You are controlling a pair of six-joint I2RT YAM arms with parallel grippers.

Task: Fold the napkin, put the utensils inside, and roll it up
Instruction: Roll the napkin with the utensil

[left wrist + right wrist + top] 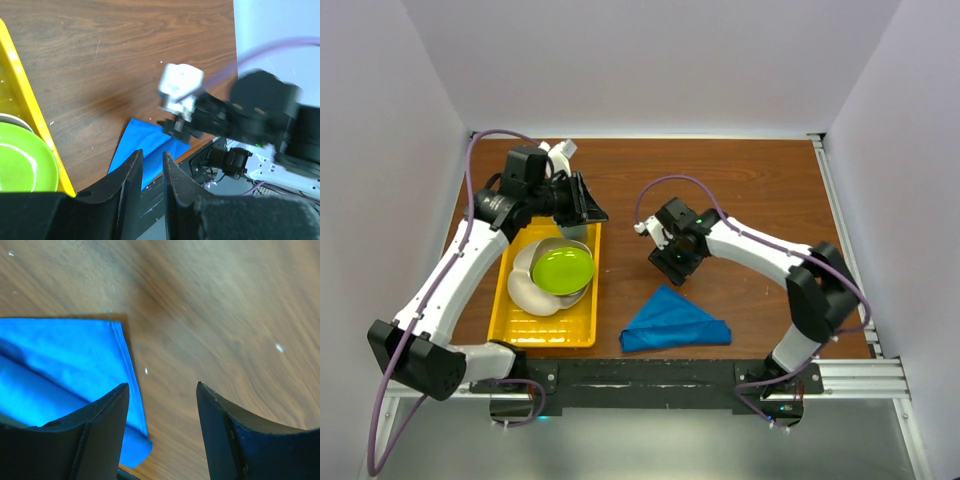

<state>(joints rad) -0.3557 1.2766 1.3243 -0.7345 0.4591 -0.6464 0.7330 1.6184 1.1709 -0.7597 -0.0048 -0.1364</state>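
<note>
2 white arms [450, 275] w/ blk joints [820, 290], purple cables [270, 50], blk fingers [100, 435]

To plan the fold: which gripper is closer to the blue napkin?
The right gripper, just beyond the napkin's far corner; the left gripper is away by the yellow tray's far end.
</note>
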